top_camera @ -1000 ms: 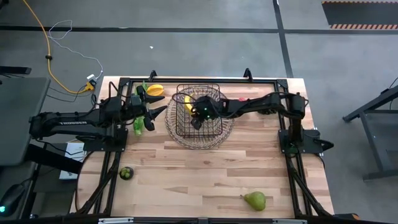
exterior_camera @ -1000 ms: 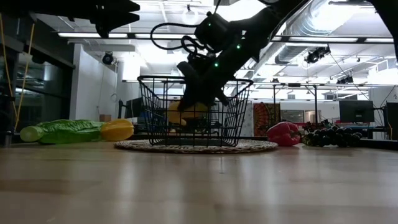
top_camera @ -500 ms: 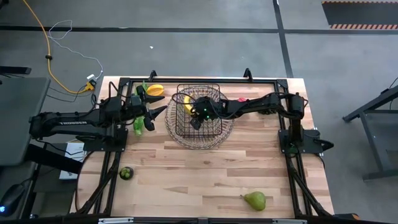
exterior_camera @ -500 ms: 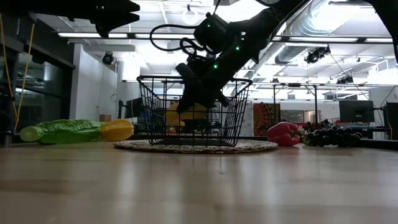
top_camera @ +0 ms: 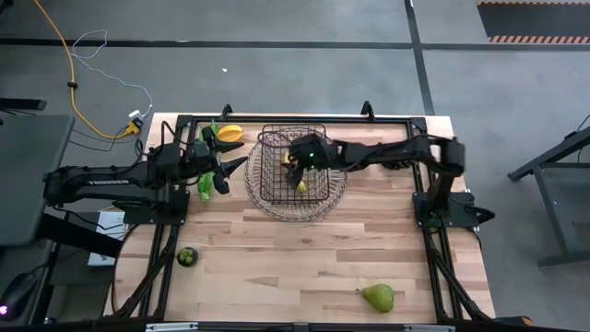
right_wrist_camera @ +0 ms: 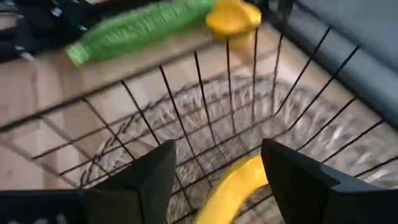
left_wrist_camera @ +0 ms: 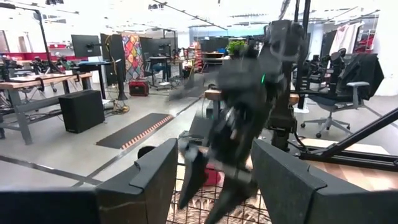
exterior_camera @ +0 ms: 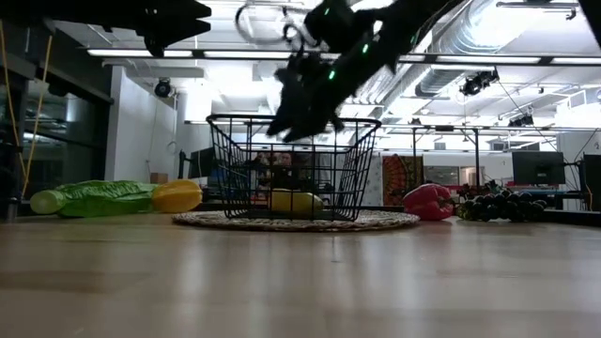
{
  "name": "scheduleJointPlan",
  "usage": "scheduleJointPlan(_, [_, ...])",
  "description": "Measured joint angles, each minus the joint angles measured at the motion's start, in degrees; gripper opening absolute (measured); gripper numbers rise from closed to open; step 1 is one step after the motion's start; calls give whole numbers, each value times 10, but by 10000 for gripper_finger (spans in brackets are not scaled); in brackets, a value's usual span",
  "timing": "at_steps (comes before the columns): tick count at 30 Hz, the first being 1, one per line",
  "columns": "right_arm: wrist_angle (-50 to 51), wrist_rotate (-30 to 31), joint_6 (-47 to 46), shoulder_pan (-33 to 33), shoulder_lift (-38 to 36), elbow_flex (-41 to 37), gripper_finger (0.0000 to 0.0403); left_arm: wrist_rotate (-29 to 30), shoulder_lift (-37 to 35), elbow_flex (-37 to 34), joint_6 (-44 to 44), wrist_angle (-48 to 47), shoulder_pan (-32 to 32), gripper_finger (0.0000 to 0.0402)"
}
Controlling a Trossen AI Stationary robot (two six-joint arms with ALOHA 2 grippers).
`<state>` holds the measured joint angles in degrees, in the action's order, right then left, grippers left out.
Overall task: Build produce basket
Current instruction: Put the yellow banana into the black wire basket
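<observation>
Since the earlier frames the right gripper (exterior_camera: 302, 105) has let the banana (exterior_camera: 296, 201) go and risen from inside the basket (exterior_camera: 293, 169) to just above its rim; the banana, then held up among the wires, now lies on the basket floor. Its fingers stand spread and empty, as the right wrist view shows with the banana (right_wrist_camera: 233, 186) below them.

From left to right: the left gripper (top_camera: 230, 166) waits just beside the basket's left side, its fingers apart and holding nothing, above the green leafy bunch (exterior_camera: 89, 198) and near the yellow-orange star fruit (exterior_camera: 177, 195). The basket sits mid-table on a round woven mat (exterior_camera: 296, 221). The red pepper (exterior_camera: 427, 201) and dark grapes (exterior_camera: 498, 207) lie to its right in the low view.

To finish this step well, I judge the right arm should lift straight clear of the wire rim before swinging away, so it doesn't snag or drag the basket.

Count: one basket, one banana inside; outside, one leafy bunch, one star fruit, one pepper, one bunch of grapes, one small dark green fruit (top_camera: 187, 256), one pear (top_camera: 377, 296).
</observation>
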<state>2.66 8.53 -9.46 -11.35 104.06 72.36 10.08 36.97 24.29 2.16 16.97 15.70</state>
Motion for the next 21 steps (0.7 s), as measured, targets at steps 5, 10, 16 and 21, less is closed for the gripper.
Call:
scheduleJointPlan(5, [97,9,44,0,-88,0,227,11,0,0,0,0,0,195])
scheduleJointPlan(10, [172,48,39,0,-129,-1,227,12,0,0,0,0,0,195])
scheduleJointPlan(16, [184,45,72,-3,-112,-2,226,13,0,0,0,0,0,195])
scheduleJointPlan(21, [245,48,171,-4,-66,67,195,17,0,0,0,5,0,195])
